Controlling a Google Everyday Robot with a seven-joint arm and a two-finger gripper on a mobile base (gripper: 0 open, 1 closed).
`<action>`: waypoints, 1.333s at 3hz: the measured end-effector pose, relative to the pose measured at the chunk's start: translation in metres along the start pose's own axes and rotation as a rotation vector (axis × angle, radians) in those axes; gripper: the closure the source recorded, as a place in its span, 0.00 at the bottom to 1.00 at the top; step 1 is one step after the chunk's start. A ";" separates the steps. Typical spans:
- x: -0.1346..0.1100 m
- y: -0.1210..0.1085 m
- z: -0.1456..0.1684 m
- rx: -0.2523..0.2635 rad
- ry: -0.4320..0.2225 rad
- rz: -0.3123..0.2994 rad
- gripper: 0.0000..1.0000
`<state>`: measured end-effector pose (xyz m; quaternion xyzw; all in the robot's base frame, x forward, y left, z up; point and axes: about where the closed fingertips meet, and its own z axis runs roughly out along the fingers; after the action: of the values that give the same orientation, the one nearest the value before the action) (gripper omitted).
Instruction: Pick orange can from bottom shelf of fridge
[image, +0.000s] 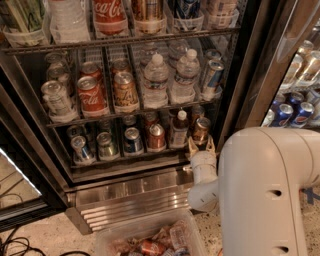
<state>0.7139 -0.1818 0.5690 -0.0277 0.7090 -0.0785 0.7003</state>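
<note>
The orange can (201, 129) stands at the right end of the bottom shelf (125, 159) of the fridge (135, 192). It is copper-coloured with a silver top. To its left are a small bottle (178, 130), a red can (156, 137), a blue can (132, 140) and silver cans (81, 148). My gripper (201, 144) is just in front of and below the orange can. Its two tan fingers (192, 146) are spread open and point up at the can's base, holding nothing. My white arm (265, 195) fills the lower right.
The rack above holds a Coca-Cola can (90, 95), an orange-brown can (125, 92) and water bottles (156, 80). The black door post (248, 75) is close on the right, with the neighbouring cooler's Pepsi cans (292, 113) beyond it. A clear bin of drinks (150, 240) sits on the floor below.
</note>
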 end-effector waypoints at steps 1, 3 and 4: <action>-0.002 -0.002 0.002 0.004 -0.010 -0.003 0.43; -0.006 -0.004 0.005 0.009 -0.026 -0.006 0.42; -0.011 -0.006 0.009 0.012 -0.040 -0.001 0.41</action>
<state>0.7223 -0.1869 0.5806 -0.0254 0.6944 -0.0828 0.7143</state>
